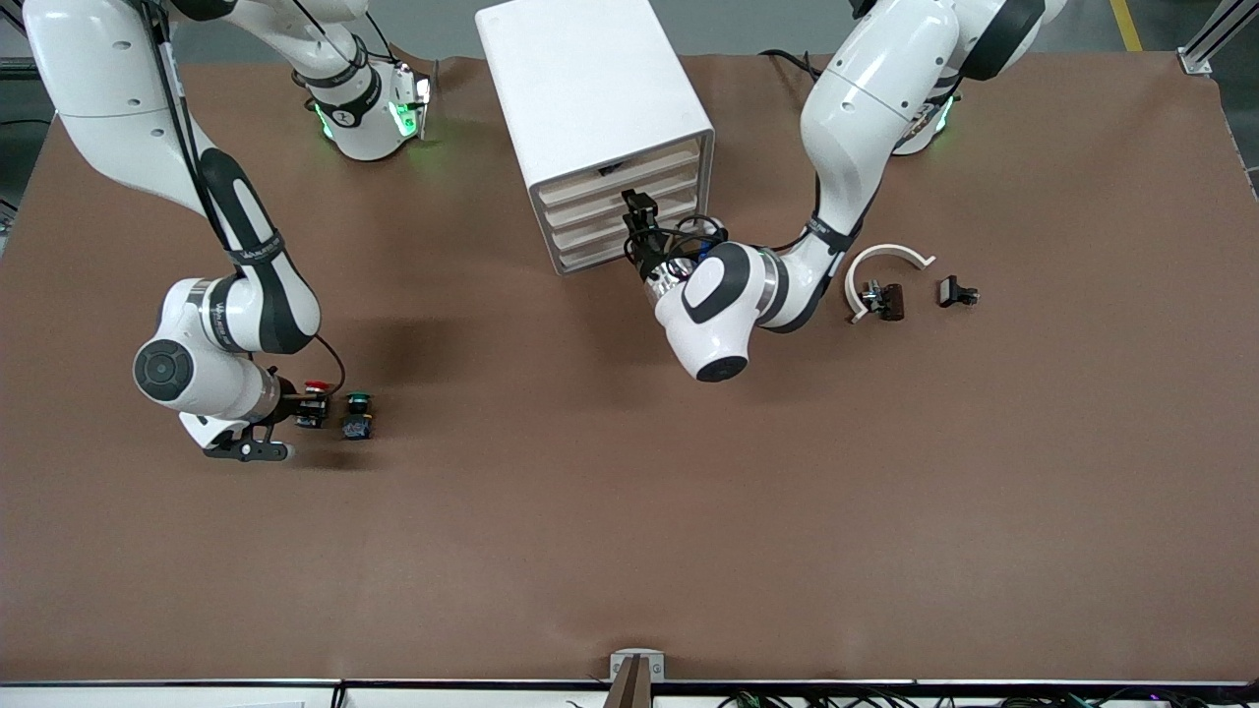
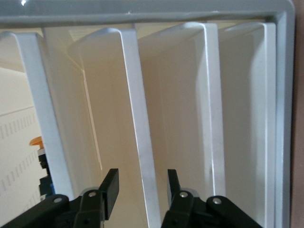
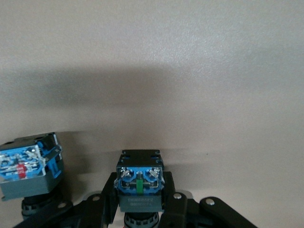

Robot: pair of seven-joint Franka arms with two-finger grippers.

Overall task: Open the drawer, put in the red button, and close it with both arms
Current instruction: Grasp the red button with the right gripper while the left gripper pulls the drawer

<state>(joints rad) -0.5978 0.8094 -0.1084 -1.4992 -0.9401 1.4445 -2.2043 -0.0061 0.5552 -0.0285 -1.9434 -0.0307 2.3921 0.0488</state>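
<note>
The green-capped button (image 1: pixel 357 416) lies nearest the camera on the counter (image 1: pixel 629 541), toward the right arm's end. Just beside it, the right tool (image 1: pixel 300 403) is clenched on the red button (image 1: pixel 315 396). The red cap shows at the fingertips above a black body. In the right wrist view only the blue base faces up, with a green strip in it, and the cap is hidden. The pinch lies across its cap-to-base axis.

The white drawer cabinet (image 1: pixel 590 108) stands at mid-counter, farther from the camera and well apart from the button. No drawer looks pulled out yet. The left tool (image 1: pixel 639 221) is at the drawer fronts, released. Its fingers (image 2: pixel 111 187) stand apart on either side of a white drawer lip (image 2: pixel 137 118), with gaps showing.

The left arm is the nearer one to the drawer, so opening likely falls to it. The button then has to travel from the right arm's end to the cabinet.

A white ring piece (image 1: pixel 885 258) and two dark parts lie toward the left arm's end.
</note>
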